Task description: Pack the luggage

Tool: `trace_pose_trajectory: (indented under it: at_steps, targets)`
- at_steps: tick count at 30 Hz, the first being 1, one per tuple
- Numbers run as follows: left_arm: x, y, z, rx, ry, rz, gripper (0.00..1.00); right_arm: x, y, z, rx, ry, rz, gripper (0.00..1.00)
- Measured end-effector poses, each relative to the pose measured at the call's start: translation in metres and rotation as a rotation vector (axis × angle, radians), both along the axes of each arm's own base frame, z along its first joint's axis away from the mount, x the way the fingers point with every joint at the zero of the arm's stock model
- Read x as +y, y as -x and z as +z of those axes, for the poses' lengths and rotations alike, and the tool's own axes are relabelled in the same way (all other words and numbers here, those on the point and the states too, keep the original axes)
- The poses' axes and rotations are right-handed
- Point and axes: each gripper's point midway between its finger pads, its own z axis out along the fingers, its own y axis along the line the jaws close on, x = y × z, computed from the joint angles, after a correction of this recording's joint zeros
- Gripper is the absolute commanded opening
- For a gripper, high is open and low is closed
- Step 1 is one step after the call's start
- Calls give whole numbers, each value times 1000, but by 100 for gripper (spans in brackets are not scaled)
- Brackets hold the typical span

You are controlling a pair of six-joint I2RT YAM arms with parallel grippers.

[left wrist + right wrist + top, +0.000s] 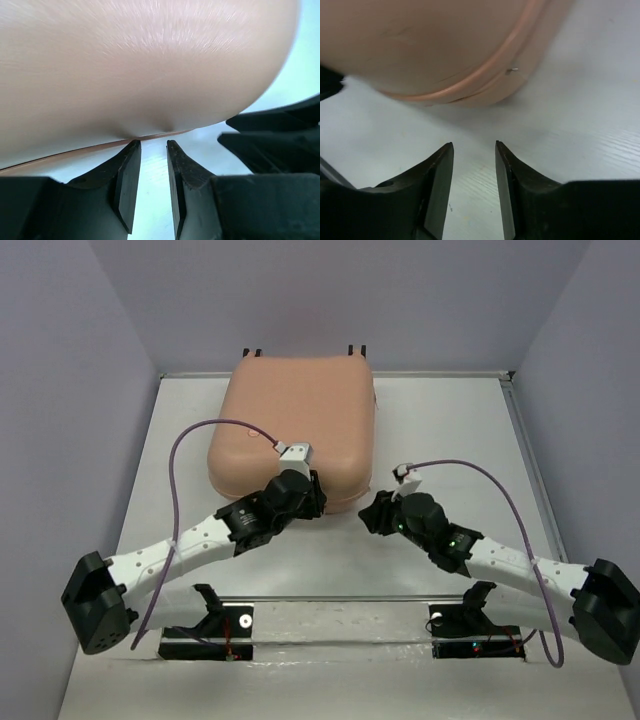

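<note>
Across the white tabletop (pixel 450 440), toward the upper middle of the overhead view, you have the luggage (pixel 295 415) lying flat with its shell shut and its near edge turned toward both arms. What is inside is hidden, and I judge the lid is what you are working on. Your left hand (pixel 153 146) sits low at that near edge, at the lower centre of its wrist view. Its fingers are parted a little with only tabletop between them, and their tips are right under the curve of the shell, seemingly placed to catch the rim. Your right hand (pixel 474 146) sits just beside the near right corner, apart from the shell, fingers spread and empty. Around that corner runs the seam (pixel 492 67), the likely place to pry.
</note>
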Motion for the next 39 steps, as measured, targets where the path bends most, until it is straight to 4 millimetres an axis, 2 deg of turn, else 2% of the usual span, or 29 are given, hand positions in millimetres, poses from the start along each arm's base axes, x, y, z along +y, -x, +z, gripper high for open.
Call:
trace_pose_trajectory:
  at_steps: [2,5,7,11,13,17,22,26,31,37,39]
  targets:
    - [5,-1,18,-45,61,24,40,-26,-23,-3,-12,35,-85,52]
    - [12,-2,38,-91,142,54,41,-39,-40,-10,-14,85,-101,51]
    - [11,-1,40,-96,161,54,41,-42,-47,-20,-4,124,-91,52]
    - [4,7,23,-68,138,26,41,-47,-54,-29,-3,150,-61,53]
    - [-2,13,9,-44,106,3,41,-44,-59,-24,-29,132,-32,53]
    - [-8,18,-6,-20,75,-19,41,-32,-65,-18,-80,101,37,52]
    - [-14,16,-9,-23,77,-25,41,-24,-71,-15,-133,88,78,49]
    - [-17,14,-16,-18,62,-31,41,-22,-78,-17,-158,90,93,41]
    - [-21,11,-26,-12,37,-36,40,-23,-83,-20,-191,80,91,41]
    - [-20,9,-28,-19,23,-31,40,-25,-85,-20,-229,75,82,42]
    - [-20,8,-28,-22,21,-27,40,-29,-88,-17,-257,66,66,39]
